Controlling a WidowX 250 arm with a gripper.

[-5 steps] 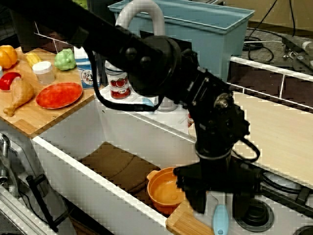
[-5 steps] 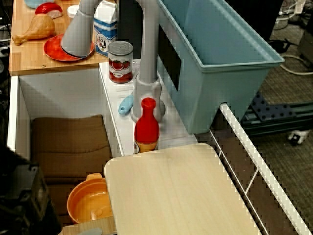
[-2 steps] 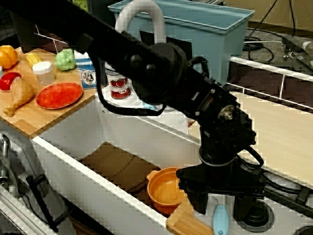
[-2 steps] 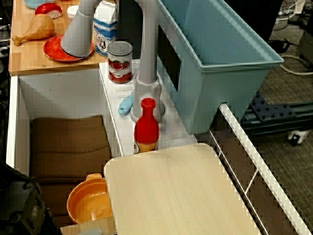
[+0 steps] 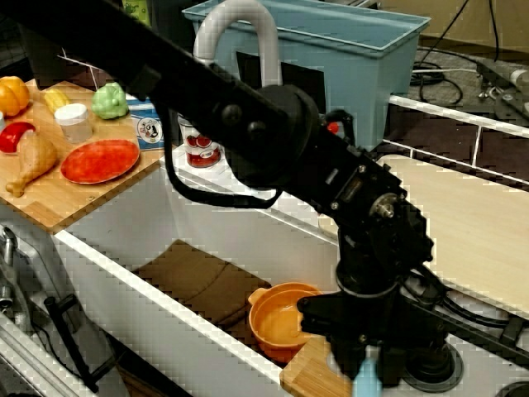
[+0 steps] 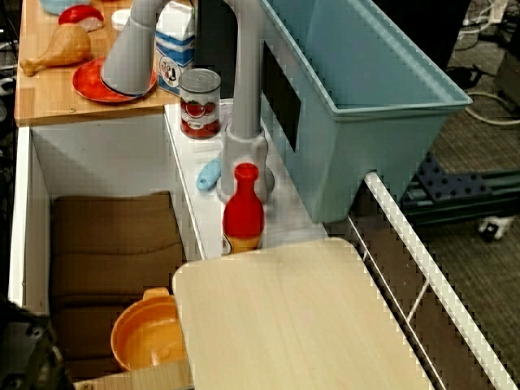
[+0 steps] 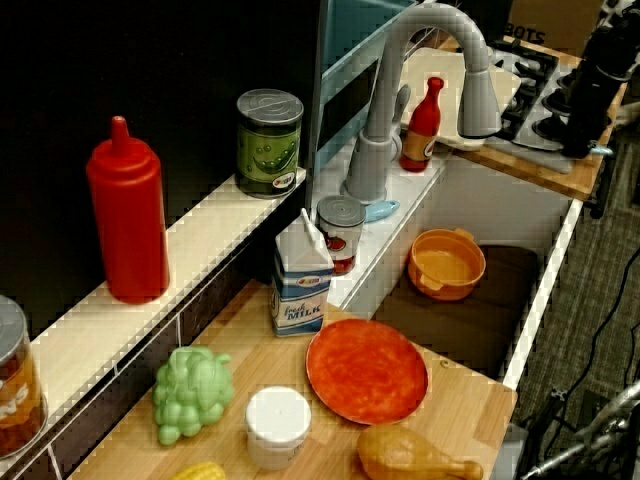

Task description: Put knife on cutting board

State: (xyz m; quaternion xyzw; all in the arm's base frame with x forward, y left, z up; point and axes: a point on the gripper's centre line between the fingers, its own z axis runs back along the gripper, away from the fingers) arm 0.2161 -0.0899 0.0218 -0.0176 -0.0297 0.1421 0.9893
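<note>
My gripper hangs low at the front right corner of the sink, over a small wooden ledge beside the stove. Its two black fingers are drawn in against the light blue handle of the knife, which pokes out below them; the blade is hidden. In the side view the gripper shows far off, with a sliver of the blue knife at its tip. The pale beige cutting board lies behind and to the right of the gripper, bare.
An orange bowl sits in the white sink on a brown mat, just left of the gripper. A stove burner is at its right. A red bottle, faucet and blue bin line the back.
The gripper has dropped a little lower over the knife handle. Its fingers, spread wide on either side before, have come in against the handle.
</note>
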